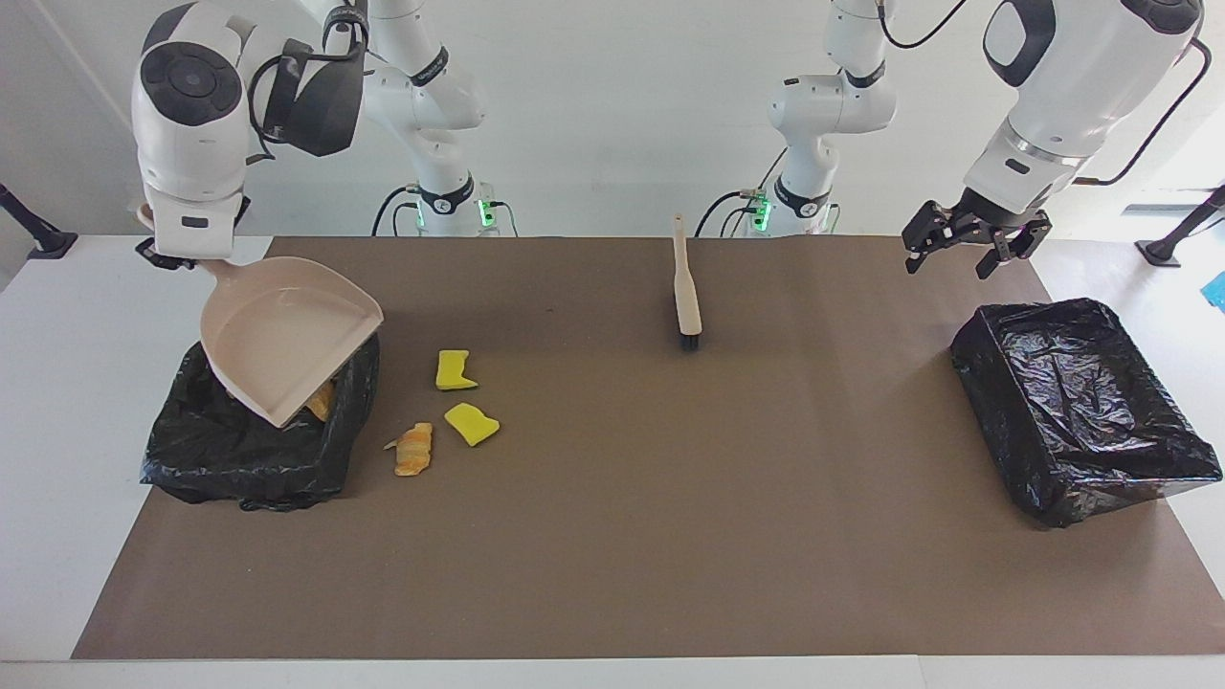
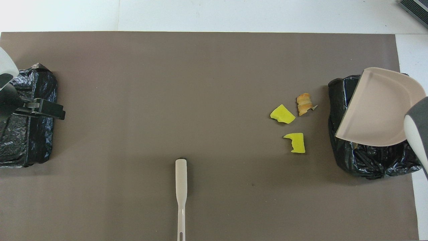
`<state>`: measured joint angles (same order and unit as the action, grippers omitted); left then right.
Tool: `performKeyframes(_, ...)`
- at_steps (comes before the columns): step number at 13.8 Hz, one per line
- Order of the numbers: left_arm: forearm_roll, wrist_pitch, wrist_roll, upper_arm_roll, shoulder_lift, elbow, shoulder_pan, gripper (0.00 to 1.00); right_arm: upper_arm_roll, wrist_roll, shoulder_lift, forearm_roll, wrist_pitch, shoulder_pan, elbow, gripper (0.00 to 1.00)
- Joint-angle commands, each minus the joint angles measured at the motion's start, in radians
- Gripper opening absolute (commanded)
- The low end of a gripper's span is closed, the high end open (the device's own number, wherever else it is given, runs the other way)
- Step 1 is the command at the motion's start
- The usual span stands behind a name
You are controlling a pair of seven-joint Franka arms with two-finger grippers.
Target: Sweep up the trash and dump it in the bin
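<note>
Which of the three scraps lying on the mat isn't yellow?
The golden-brown striped scrap, lying nearest the bin under the tilted dustpan. The other two scraps are bright yellow.

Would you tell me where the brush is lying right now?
The brush lies alone mid-mat, close to the robots' edge, well clear of the scraps.

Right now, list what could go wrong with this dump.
1. The dustpan is tilted over the bin with its lip near the rim; scraps could slide out onto the mat.
2. Three scraps lie beside the bin, unswept.
3. The brush lies unheld; the left gripper hangs over the second bin.
</note>
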<state>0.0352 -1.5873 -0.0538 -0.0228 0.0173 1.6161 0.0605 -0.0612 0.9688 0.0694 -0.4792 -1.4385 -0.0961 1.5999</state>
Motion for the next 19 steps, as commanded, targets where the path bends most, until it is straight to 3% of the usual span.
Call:
performKeyframes(1,-0.018,0.003,0.015,-0.003,0.004,-0.019,-0.005,1.00,-0.006,-0.250,0.007,0.134,0.043,0.056,-0.028,0.00)
performKeyframes(6,-0.018,0.004,0.017,-0.003,0.004,-0.019,-0.005,1.00,-0.006,-0.709,0.010,0.396,0.053,0.189,-0.028,0.00)
performKeyframes(10,-0.018,0.004,0.017,-0.003,0.004,-0.019,-0.007,1.00,-0.006,-1.153,0.102,0.582,-0.116,0.350,-0.028,0.00)
performKeyframes(19,-0.018,0.004,0.017,-0.003,0.004,-0.019,-0.005,1.00,-0.011,-1.458,0.285,0.703,-0.476,0.590,-0.048,0.00)
